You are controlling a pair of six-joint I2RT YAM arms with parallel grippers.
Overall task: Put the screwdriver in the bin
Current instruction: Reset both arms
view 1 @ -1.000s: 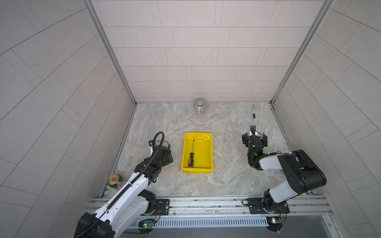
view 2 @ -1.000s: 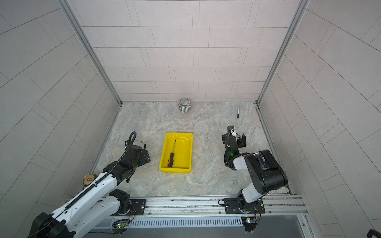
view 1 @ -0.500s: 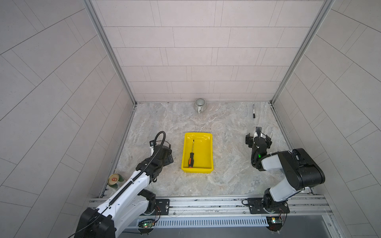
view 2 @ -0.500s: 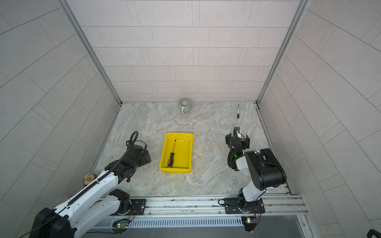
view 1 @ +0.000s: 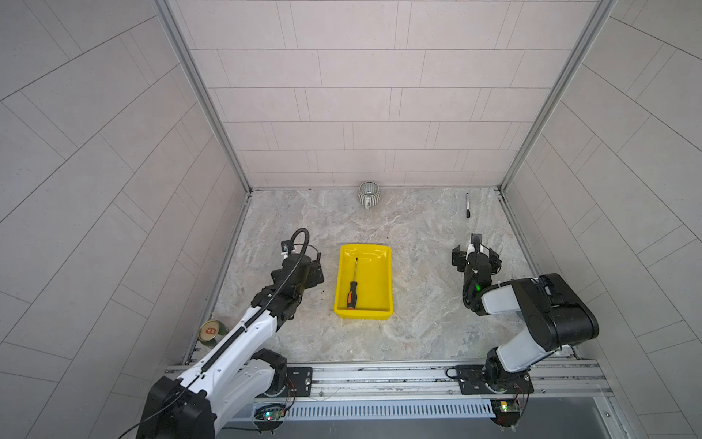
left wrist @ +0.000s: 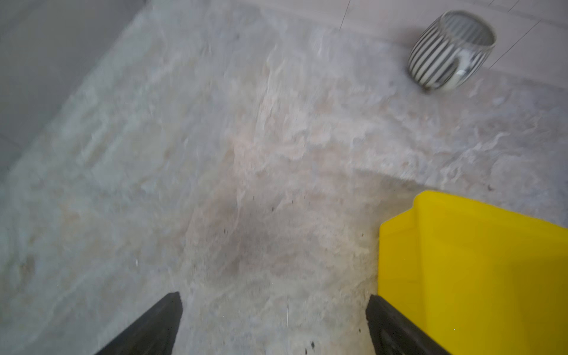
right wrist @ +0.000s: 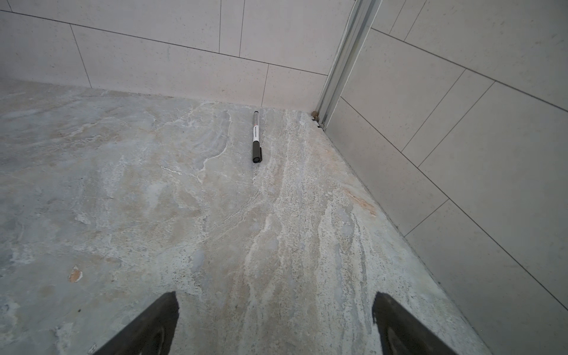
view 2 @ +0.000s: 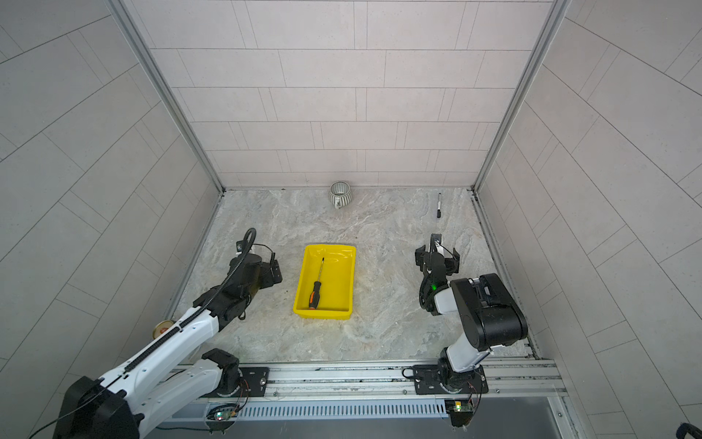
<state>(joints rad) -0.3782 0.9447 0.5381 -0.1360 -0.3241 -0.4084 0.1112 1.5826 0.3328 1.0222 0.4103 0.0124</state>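
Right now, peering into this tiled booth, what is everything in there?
screwdriver: one, black-and-orange handle with a silver shaft, lying inside the bin
bin: one, yellow, middle of the table
mug: one, grey and white striped, against the back wall
marker: one, black, far right corner
can: one, green with a gold and orange top, near left edge by the wall
table: one, grey-beige marbled
left arm: one, white and black, left of the bin
right arm: one, black and grey, right of the bin
left end effector: one, black, open and empty, beside the bin
right end effector: one, black, open and empty, facing the marker
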